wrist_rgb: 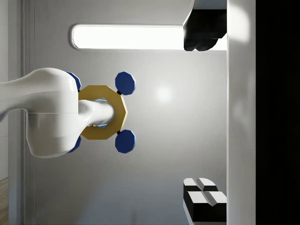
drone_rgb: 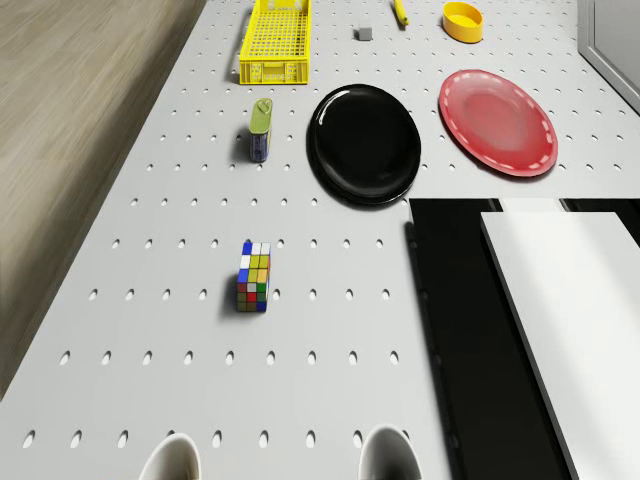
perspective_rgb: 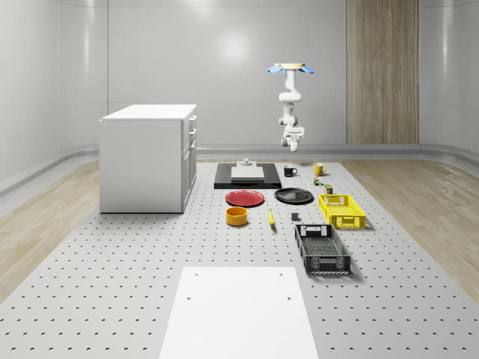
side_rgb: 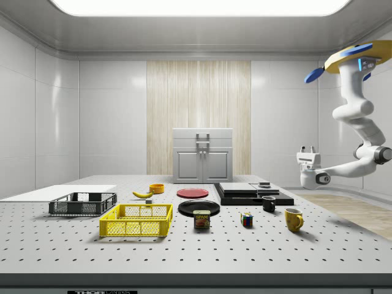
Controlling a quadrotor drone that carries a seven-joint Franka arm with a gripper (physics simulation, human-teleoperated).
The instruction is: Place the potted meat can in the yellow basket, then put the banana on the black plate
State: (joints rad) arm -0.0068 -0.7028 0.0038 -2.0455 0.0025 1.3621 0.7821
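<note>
Hovering high in the side view's upper right, the drone (side_rgb: 355, 58) hangs above the table's mug end, its arm folded beneath it. The gripper (side_rgb: 307, 150) is turned up toward the ceiling, well above everything. To my eye that looks like a carrying pose and not a reach, so the first pick has not begun. The wrist view makes this plain: it looks up at the drone's rotors, with the two fingertips (wrist_rgb: 204, 199) set wide apart and nothing between them. The side view does not settle that. The can (side_rgb: 202, 219) stands on the table near the side view's bottom middle, just beside the yellow basket (side_rgb: 136, 228) and in front of the black plate (side_rgb: 198, 207). The banana (side_rgb: 143, 194) lies further back, near the orange bowl (side_rgb: 157, 188). The drone view adds the layout from above, showing the can (drone_rgb: 261, 130) apart from both basket and plate, with the cube (drone_rgb: 254, 276) nearer the camera.
</note>
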